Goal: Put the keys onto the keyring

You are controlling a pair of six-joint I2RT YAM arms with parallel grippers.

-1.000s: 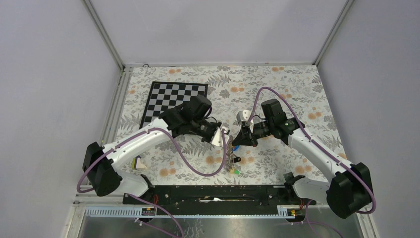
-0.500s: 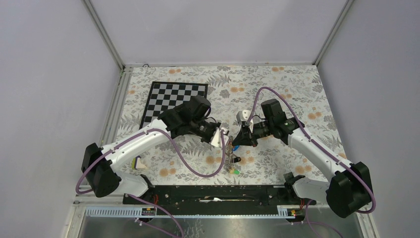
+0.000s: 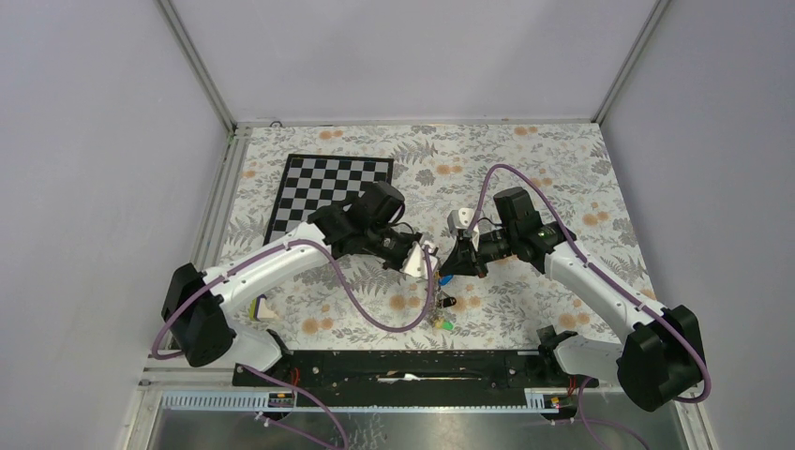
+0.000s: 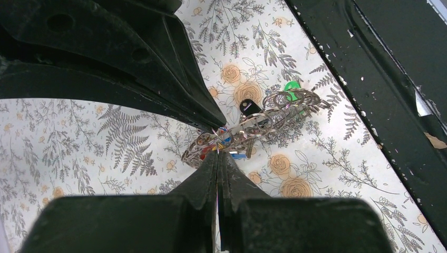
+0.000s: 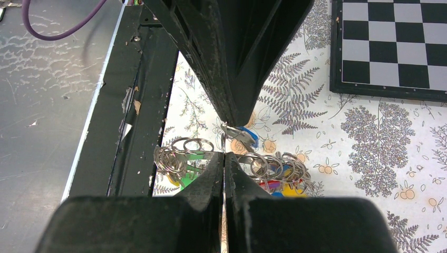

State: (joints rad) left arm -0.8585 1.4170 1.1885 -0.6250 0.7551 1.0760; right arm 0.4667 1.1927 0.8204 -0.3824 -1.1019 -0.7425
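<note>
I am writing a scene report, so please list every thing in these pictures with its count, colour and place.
cloth: one, white floral, spread under everything
chessboard: one, black-white, far left
keyring: one, grey metal, centre front
keys: several, green, black, red, yellow, at the keyring
small item: one, white-yellow, near left, unclear
rail: one, black, near edge
arms: two, white-black, from the near corners
cables: two, purple, along the arms
left tool: one, black, shut on keyring
right tool: one, black, shut, apparently on blue key
</note>
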